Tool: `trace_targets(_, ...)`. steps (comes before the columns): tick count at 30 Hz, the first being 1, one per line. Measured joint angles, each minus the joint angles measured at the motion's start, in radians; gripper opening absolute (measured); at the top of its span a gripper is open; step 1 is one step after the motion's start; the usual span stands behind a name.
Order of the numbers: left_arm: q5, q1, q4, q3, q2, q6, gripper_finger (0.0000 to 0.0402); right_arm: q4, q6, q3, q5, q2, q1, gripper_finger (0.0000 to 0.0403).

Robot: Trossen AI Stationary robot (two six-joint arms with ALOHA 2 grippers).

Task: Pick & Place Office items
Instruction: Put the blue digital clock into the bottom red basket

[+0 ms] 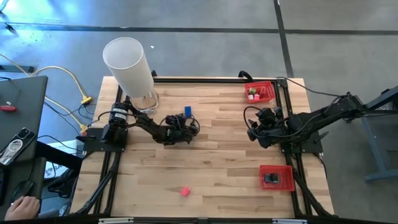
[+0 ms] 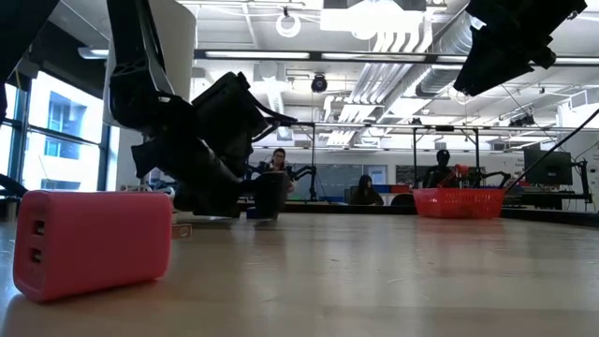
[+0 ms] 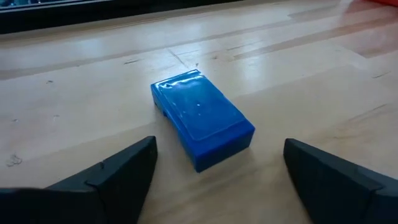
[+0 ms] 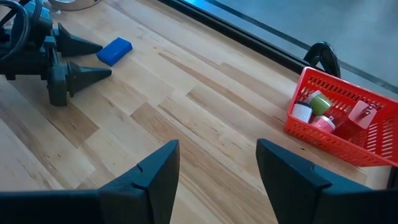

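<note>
blue plastic block (image 3: 202, 119), a small flat rectangular office item, lies flat on the pale wooden tabletop (image 1: 211, 162) a short way from the tall white cylinder (image 1: 129, 64), just ahead of the left gripper (image 3: 214, 171). the left gripper's two dark fingers (image 3: 115, 177) stand wide apart and hold nothing; the block sits between their lines but beyond the tips, untouched. judged step: approach for the pick. to do it well, the gripper should advance until the fingers flank the block, and turn a little, since the block lies skewed to the fingers, so that they close on its long sides; it should go low enough to catch the thin sides without scraping the wood.

the right gripper (image 4: 217, 165) waits over the right part of the table, fingers parted and empty.

containers: a red mesh rectangular tray (image 1: 263, 91) at the far right corner holds several small pieces, among them green, white and pink ones. a second red tray (image 1: 281, 182) at the near right edge holds one dark piece (image 1: 271, 178).

a pink rounded block (image 1: 185, 191) lies alone on the near middle of the table, well apart from both grippers and not yet placed.
</note>
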Motion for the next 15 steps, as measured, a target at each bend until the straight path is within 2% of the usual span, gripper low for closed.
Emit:
trace_targets(9, -0.014, 0.001, 0.002, 0.0, 0.0, -0.001, 0.0225, 0.007, -0.013, 0.0, 0.0, 0.0, 0.0, 0.0201)
trace_targets(15, -0.012, 0.001, 0.003, 0.0, 0.0, 0.0, 0.0172, 0.007, -0.013, 0.0, 0.0, 0.0, 0.0, 0.0201)
